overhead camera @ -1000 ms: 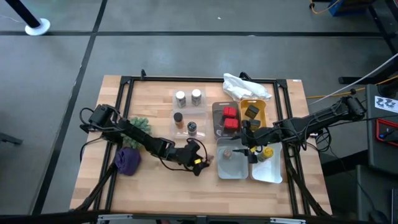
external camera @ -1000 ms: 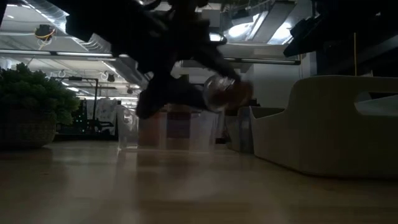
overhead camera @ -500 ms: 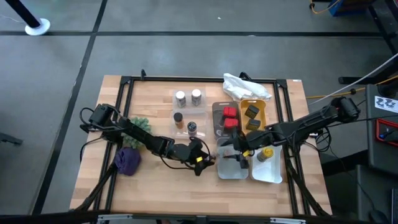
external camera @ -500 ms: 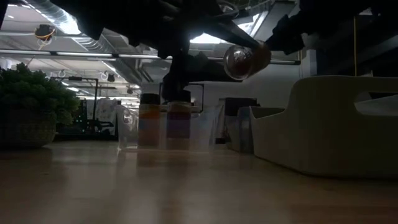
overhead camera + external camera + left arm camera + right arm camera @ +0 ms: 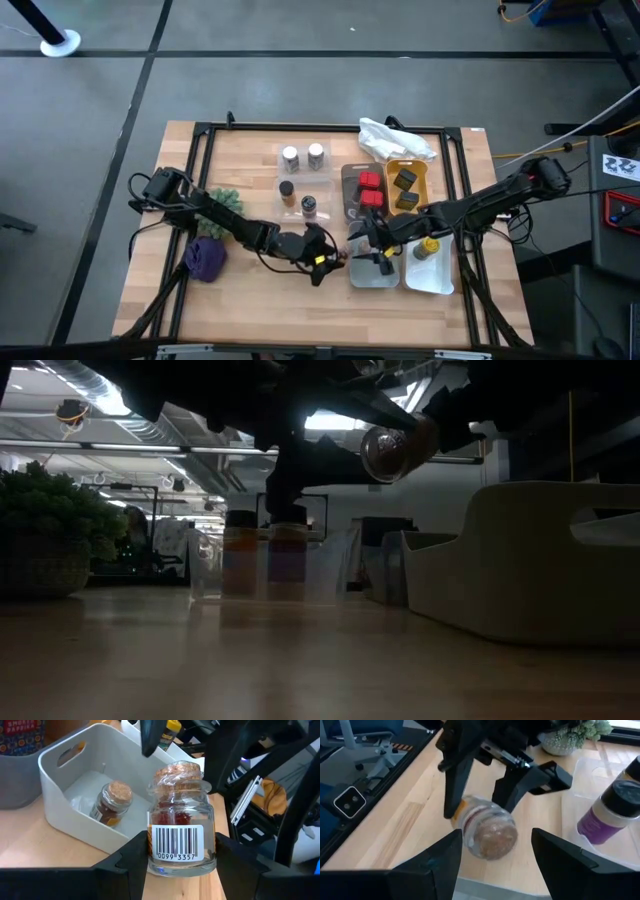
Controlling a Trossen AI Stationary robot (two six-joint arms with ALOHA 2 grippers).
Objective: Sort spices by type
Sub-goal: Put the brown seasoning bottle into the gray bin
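Observation:
My left gripper [image 5: 328, 257] is shut on a small cork-stoppered glass jar [image 5: 181, 830] with a barcode label and reddish spice inside. It sits just left of the grey bin [image 5: 372, 280], and in the low view the jar [image 5: 395, 450] hangs well above the table. My right gripper [image 5: 373, 250] is open over that bin and faces the jar's cork [image 5: 492, 837], with a finger standing off either side of it. A second cork jar [image 5: 112, 802] rests on its base inside the bin. My left gripper pinches the jar's glass body [image 5: 150, 855] near its base between the two fingers [image 5: 127, 857]. They come level from the table's left and lie along the jar. The jar is lifted clear and lies level, its cork [image 5: 176, 772] pointing toward the right gripper.
A clear tray [image 5: 300, 180] holds two silver-capped and two dark-capped jars. Red tins [image 5: 370, 187] sit in a dark bin, dark tins [image 5: 405, 180] in a yellow one, and a yellow-capped container [image 5: 430, 245] in a white one. The white bag [image 5: 395, 138] lies at the far edge. The purple cloth [image 5: 207, 258] and a plant [image 5: 225, 198] lie left.
My left gripper has raised the jar higher above the table and carried it slightly toward the table's right. My right gripper has moved toward the table's left, over the grey bin, closing in on the jar's cork end.

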